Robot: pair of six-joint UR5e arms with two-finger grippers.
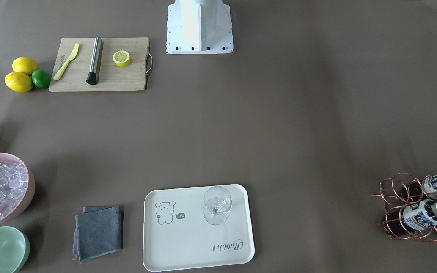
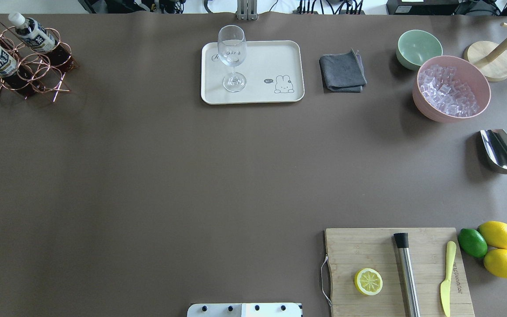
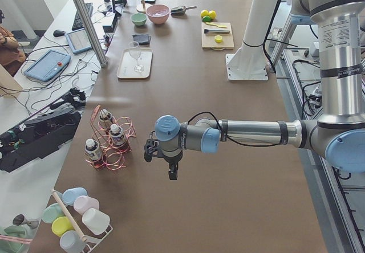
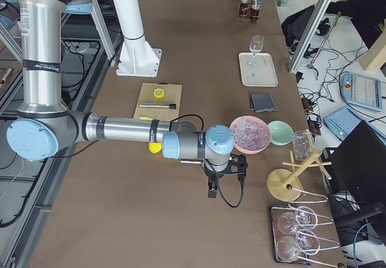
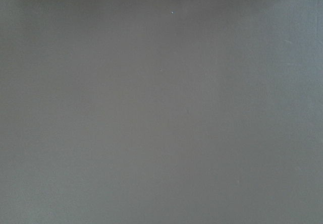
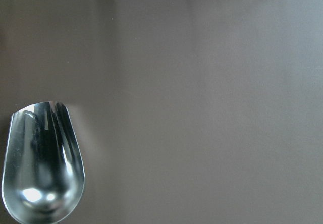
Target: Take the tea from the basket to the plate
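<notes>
Leaning in the basket (image 1: 396, 227) at the desk's (image 1: 279, 132) left end, three tea bottles (image 1: 425, 215) slanted, caps outward and up, well apart from the plate (image 1: 188, 242). Whether the left hand (image 3: 171, 172) and right hand (image 4: 211, 191) were wide or narrow could not be told.

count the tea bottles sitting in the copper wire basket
3, all in the rose-gold round-ringed wire basket: nearest clear plastic dark-tea bottle, middle bottle, farthest bottle, as seen from the left side camera. None looks hidden.

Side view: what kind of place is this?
Probably a robot lab staged as a drinks bar: long silver-and-blue robot arm, grey operator tablet, pink round bowl of ice cubes.
</notes>
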